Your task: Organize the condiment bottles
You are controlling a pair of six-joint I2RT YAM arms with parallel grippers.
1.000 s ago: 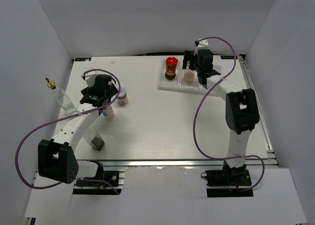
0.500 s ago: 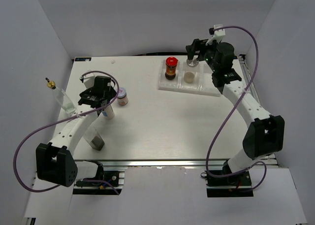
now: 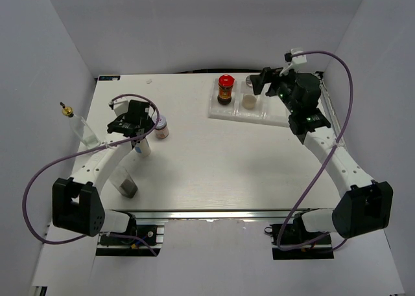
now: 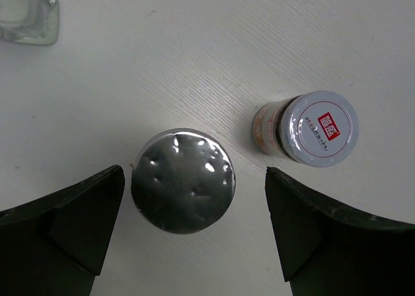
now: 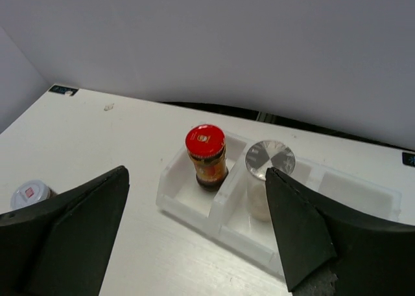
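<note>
Under the spread left gripper (image 4: 194,174): round dimpled silver bottle cap (image 4: 183,182), pale-lidded jar (image 4: 322,127) just beside; right gripper (image 5: 196,173), also spread, faces glossy white tray (image 5: 363,193) holding red-capped jar (image 5: 206,155) and clear silver-capped bottle (image 5: 268,179).

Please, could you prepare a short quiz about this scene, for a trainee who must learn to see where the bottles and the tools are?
1. True or false: the red-capped jar stands in the white tray.
2. Which tray compartment holds the silver-capped bottle? A: the one with the red-capped jar. B: the middle one. C: none.
3. Fill the gap: the left tool hangs open above the bottle on the table, beside the white-lidded jar; that bottle's lid is ___ in colour.
Key: 1 true; 2 B; 3 silver.
</note>
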